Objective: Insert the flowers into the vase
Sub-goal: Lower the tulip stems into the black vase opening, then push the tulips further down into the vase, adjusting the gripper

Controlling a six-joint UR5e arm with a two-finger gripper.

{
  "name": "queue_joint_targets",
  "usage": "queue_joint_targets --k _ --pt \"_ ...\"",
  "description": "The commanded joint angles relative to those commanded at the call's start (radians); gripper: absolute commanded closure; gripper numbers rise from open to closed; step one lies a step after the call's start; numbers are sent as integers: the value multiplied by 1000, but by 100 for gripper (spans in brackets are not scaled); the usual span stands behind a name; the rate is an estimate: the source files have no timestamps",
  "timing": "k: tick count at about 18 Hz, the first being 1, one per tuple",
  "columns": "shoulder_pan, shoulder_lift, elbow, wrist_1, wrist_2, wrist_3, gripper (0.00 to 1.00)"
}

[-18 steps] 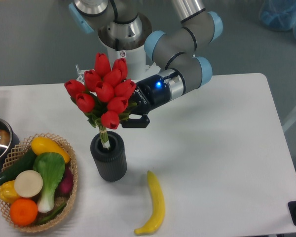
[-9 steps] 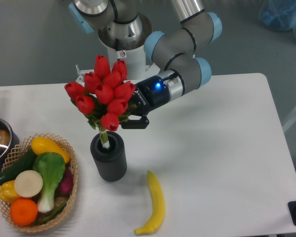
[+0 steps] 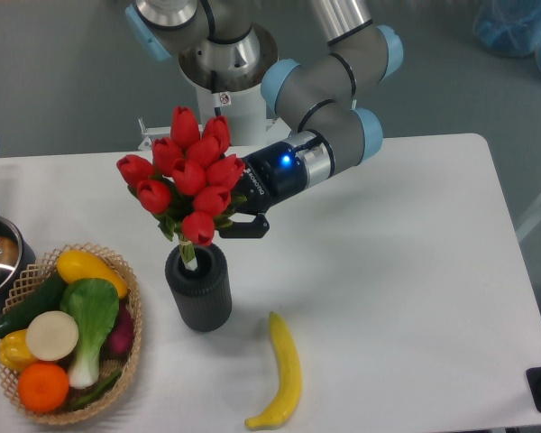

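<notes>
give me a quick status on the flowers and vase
Gripper shut on the flowers. Stems already down in the vase mouth, bunch tilted left. Banana and basket lie apart from the vase, nothing blocking.

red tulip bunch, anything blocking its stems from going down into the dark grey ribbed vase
Nothing visible does. The red artificial tulips sit directly above the dark grey ribbed cylinder vase, pale stems already inside its open mouth. The yellow banana and woven basket lie off to the sides.

You see a white, round-cornered table on a dull grey-green floor, and a crumpled blue plastic cover lying at top right.
</notes>
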Motion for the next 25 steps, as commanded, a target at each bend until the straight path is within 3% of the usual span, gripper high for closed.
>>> queue_joint_targets --k 25 --pt "11 -66 -3 0 0 6 67"
